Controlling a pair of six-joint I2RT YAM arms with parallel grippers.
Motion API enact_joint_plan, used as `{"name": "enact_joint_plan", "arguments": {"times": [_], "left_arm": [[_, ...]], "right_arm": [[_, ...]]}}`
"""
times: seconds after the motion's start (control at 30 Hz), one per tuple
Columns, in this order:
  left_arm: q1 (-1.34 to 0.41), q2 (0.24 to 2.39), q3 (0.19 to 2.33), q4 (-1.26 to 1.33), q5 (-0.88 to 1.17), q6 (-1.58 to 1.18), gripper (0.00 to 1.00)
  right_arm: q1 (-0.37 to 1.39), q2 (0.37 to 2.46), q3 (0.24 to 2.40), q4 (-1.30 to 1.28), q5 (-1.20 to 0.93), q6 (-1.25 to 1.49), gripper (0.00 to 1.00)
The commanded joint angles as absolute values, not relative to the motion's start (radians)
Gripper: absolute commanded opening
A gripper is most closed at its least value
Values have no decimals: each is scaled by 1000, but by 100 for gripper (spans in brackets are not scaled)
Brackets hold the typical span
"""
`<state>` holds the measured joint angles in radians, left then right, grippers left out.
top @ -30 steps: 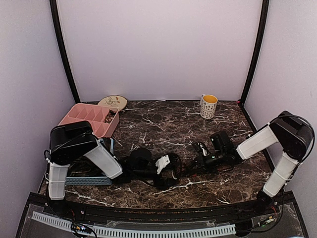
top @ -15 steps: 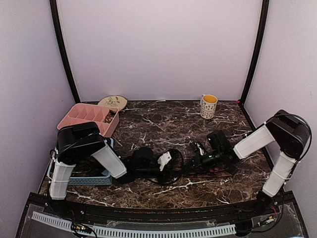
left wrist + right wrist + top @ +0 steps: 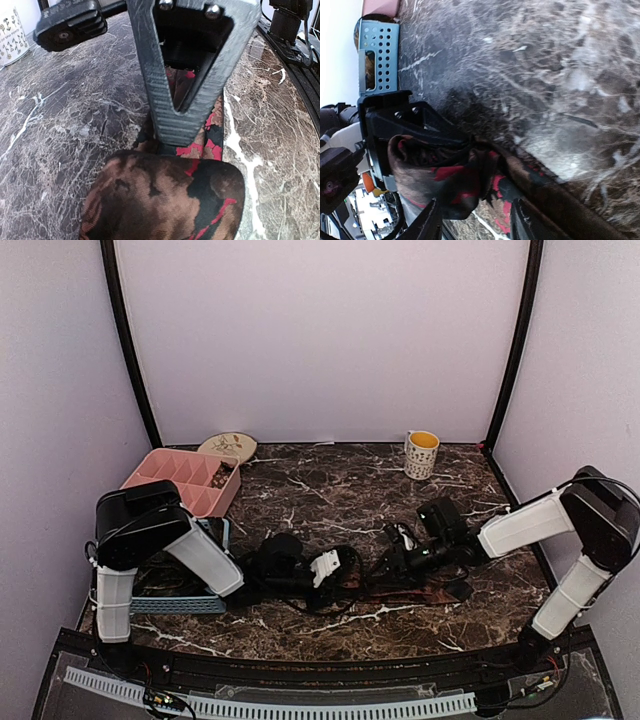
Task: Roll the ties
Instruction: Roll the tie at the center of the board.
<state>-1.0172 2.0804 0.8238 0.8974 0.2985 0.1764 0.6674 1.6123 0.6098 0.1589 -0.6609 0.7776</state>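
Pale lilac walls are closing in a dark marbled tabletop. A pink tray, a blue basket, a plate and a mug are sitting toward its edges. Near the front middle, a red-and-brown tie is lying partly coiled. The left gripper is clamping the coil, and the right gripper is straddling the strip, fingers apart.

Low arms, right pincer agape.

Lilac walls, black corner posts, marble tabletop
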Motion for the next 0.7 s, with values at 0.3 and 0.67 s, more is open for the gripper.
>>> {"name": "enact_joint_plan", "arguments": {"times": [0.3, 0.67], "left_arm": [[-1011, 2079, 819, 722, 319, 206, 26], [-1008, 2064, 821, 739, 336, 188, 43]], "right_arm": [[748, 1675, 733, 131, -654, 810, 42], [736, 1692, 656, 93, -616, 766, 0]]}}
